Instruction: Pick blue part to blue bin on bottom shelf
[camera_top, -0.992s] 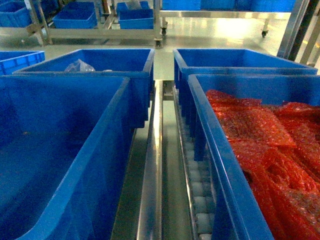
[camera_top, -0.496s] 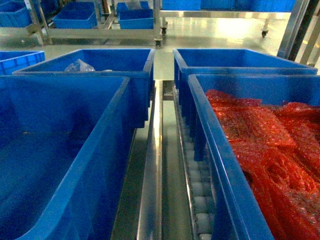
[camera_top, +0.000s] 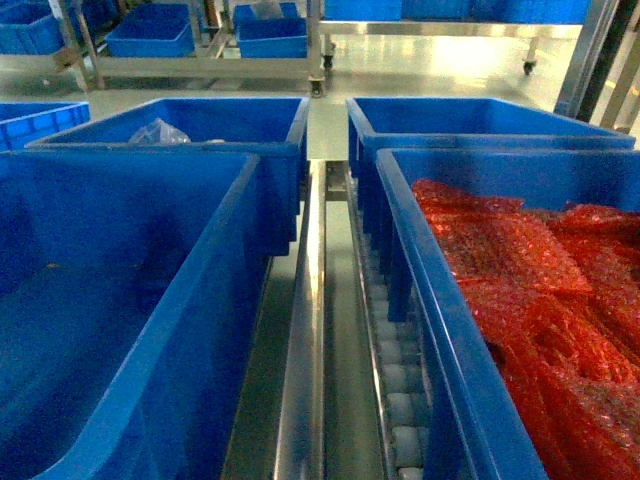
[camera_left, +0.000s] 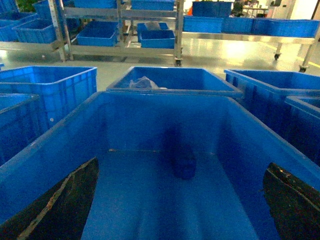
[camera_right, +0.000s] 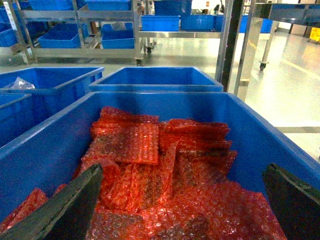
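A small dark blue part (camera_left: 184, 169) lies on the floor of the big empty blue bin (camera_left: 60, 150), close to its far wall. My left gripper (camera_left: 183, 162) hangs open over that bin, its two dark fingers (camera_left: 65, 205) wide apart and holding nothing. The right gripper (camera_right: 185, 165) is open too, above a neighbouring bin (camera_right: 260, 135) filled with red bubble wrap (camera_right: 165, 185). In the head view the empty blue bin (camera_top: 200, 300) stands at left on the bottom shelf (camera_top: 305, 330), whose steel rails and white rollers (camera_top: 400, 385) show between the bins. Neither gripper shows in the head view.
Behind the near bins stand two more blue bins; the left one (camera_top: 210, 125) holds a clear plastic bag (camera_top: 158, 132), the right one (camera_top: 480, 120) shows no contents. A further blue bin (camera_left: 47, 87) sits at far left. Steel racks with blue bins (camera_top: 270, 35) line the background.
The shading on the empty bin's floor shifts slightly in the head view. Nothing else has visibly moved.
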